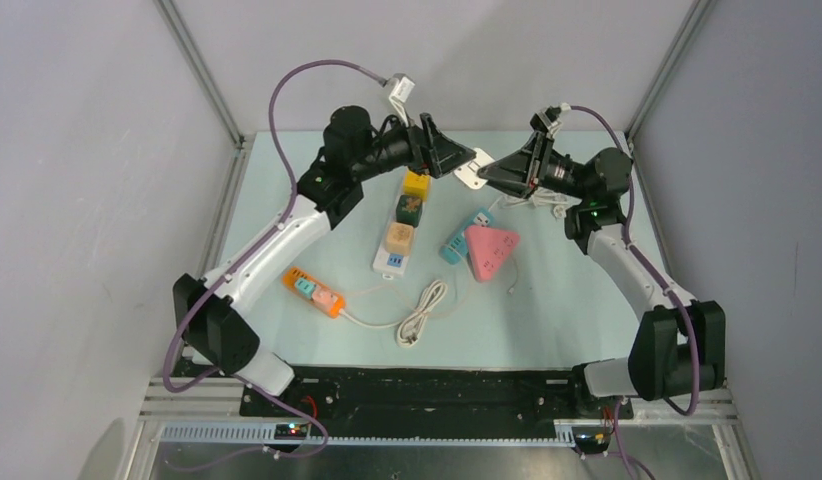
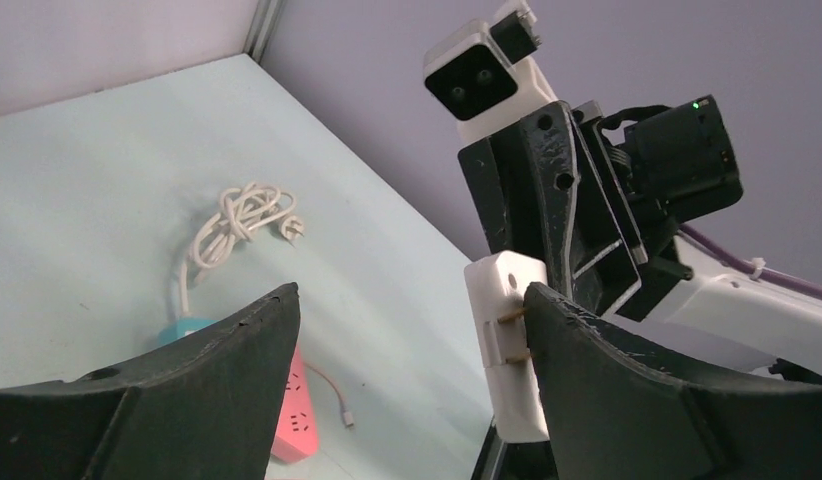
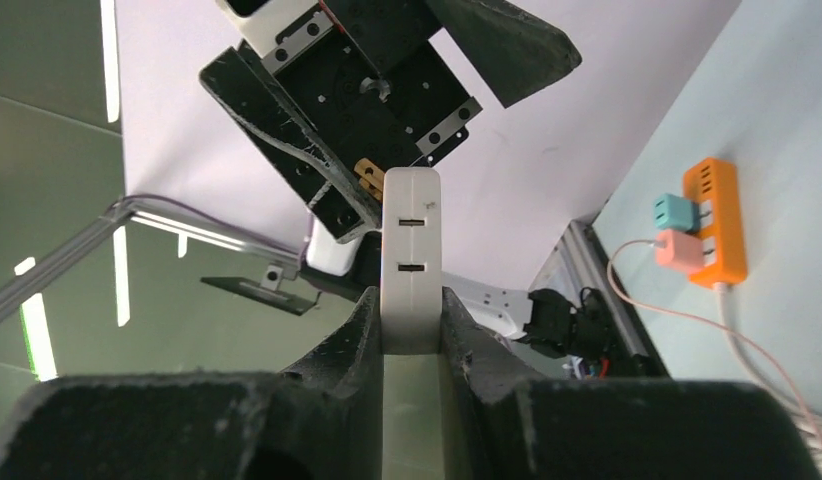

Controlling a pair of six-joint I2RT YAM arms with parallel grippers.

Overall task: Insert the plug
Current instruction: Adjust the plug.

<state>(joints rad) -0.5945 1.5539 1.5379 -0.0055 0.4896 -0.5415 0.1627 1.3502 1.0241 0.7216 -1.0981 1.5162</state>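
Note:
The plug (image 1: 474, 168) is a flat white adapter block held in the air above the far middle of the table. My right gripper (image 1: 495, 172) is shut on its lower half (image 3: 412, 240). Two slots show on the block's narrow edge, and the fingers (image 3: 359, 330) press both flat sides. In the left wrist view the plug (image 2: 507, 340) shows two brass prongs. They point at, and touch or nearly touch, the right finger (image 2: 587, 350) of my left gripper (image 2: 409, 295). That gripper is open, with the plug off to its right side and nothing gripped.
On the table lie a white power strip (image 1: 392, 258) carrying yellow, green and tan adapters, a teal strip (image 1: 455, 243), a pink triangular strip (image 1: 490, 250), an orange strip (image 1: 312, 290) with two plugs in it, a coiled white cable (image 1: 422, 315) and a cable bundle (image 2: 237, 215).

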